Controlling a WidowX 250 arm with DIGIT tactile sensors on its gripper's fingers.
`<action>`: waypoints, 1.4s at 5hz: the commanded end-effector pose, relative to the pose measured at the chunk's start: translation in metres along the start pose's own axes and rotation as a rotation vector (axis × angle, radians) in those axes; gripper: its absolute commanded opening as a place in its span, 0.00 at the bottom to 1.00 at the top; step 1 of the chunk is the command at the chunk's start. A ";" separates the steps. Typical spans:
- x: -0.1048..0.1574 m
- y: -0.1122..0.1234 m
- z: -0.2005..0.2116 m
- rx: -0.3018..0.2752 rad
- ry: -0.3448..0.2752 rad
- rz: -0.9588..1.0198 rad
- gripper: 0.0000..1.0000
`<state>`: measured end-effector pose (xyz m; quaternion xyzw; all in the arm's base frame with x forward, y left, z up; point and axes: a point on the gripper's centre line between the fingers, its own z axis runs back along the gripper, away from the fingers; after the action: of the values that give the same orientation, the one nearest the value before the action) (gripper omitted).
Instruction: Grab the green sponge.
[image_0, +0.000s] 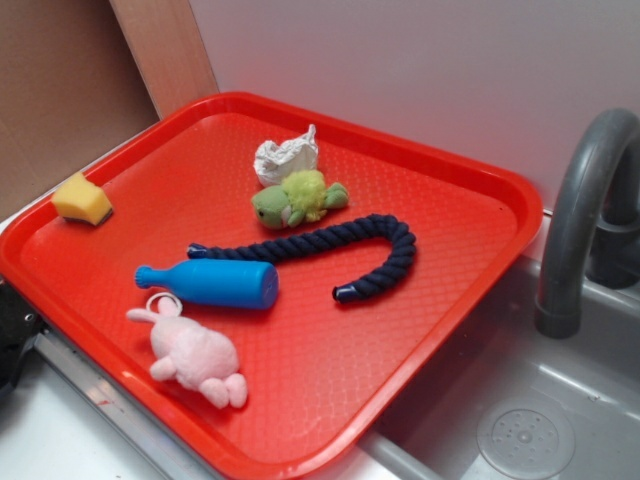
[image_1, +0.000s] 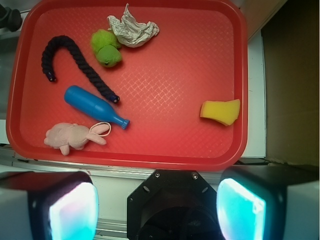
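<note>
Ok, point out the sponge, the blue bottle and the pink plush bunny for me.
sponge (image_1: 220, 111), wrist view, middle of its yellow top face.
blue bottle (image_0: 218, 282), exterior view, middle of its body.
pink plush bunny (image_0: 195, 355), exterior view, on its belly.

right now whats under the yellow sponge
Only the red tray: the sponge lies directly on it near a corner, apart from the other things. The patch beneath is covered, so unseen.
</note>
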<state>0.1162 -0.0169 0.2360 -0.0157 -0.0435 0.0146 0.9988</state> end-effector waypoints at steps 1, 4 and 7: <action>0.000 0.000 0.000 0.000 0.000 0.000 1.00; 0.025 0.037 0.008 0.070 -0.018 0.747 1.00; 0.046 0.082 -0.038 -0.018 -0.054 1.510 1.00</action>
<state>0.1713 0.0567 0.1922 -0.0412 -0.0305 0.6818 0.7297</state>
